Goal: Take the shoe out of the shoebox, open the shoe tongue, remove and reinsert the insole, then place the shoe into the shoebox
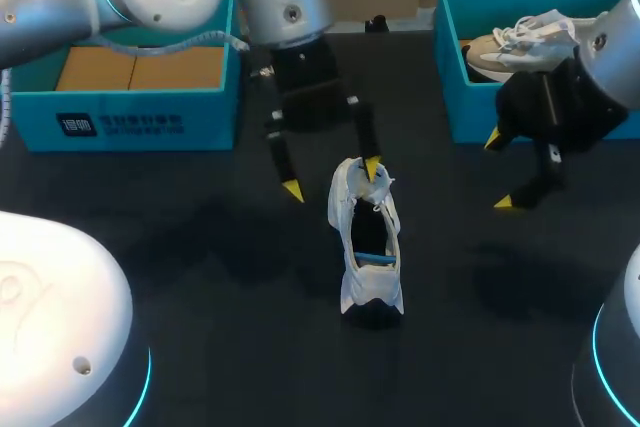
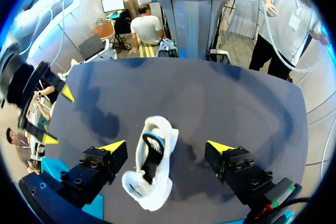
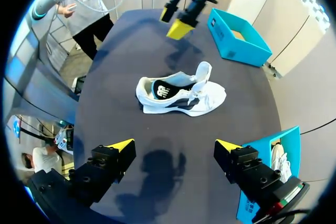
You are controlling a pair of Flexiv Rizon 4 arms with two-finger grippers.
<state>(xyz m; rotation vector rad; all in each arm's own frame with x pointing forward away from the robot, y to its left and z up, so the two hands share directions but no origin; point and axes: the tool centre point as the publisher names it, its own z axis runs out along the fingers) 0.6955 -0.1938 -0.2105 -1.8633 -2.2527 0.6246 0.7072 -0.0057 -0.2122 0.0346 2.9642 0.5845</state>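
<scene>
A white shoe [image 1: 365, 247] stands alone on the dark table, its tongue raised and a blue-edged insole [image 1: 375, 259] showing inside. My left gripper [image 1: 332, 179] hangs open well above the shoe, both yellow tips well clear of the tongue. In the left wrist view the shoe [image 2: 152, 166] lies between the open fingers of the left gripper [image 2: 167, 147], nearer one of them and held by neither. My right gripper [image 1: 500, 171] is open and empty off to the shoe's right. In the right wrist view the shoe [image 3: 181, 95] lies well ahead of the right gripper [image 3: 174, 145].
A teal shoebox [image 1: 455, 97] at the back right holds a second pale shoe [image 1: 515, 42]. A teal box part [image 1: 130, 117] with a brown cardboard bottom stands at the back left. Bare dark table surrounds the shoe.
</scene>
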